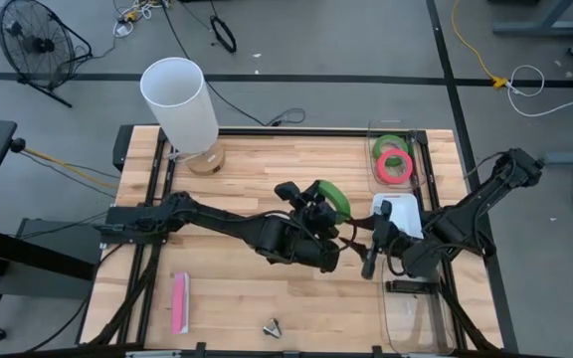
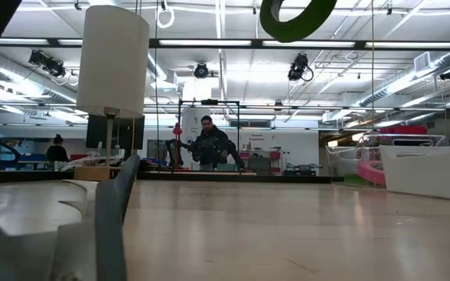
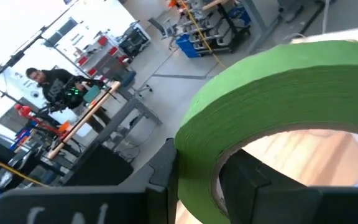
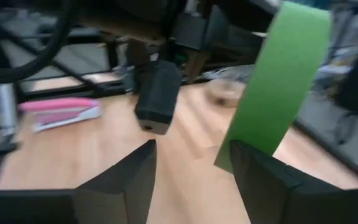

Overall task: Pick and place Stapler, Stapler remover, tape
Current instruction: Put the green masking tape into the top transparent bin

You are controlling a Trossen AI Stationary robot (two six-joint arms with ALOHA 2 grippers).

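On the wooden table, the left gripper pinches a green tape roll held aloft mid-table, while the right wrist view shows the right gripper spread nearby, and the pink stapler.

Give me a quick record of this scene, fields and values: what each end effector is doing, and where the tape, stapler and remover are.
left end effector: shut on green tape, raised over mid-table
right end effector: open, empty, beside the held tape
other tape: green roll and pink roll in clear bin, far right
stapler: pink, front left of table
remover: front edge
lamp: back left
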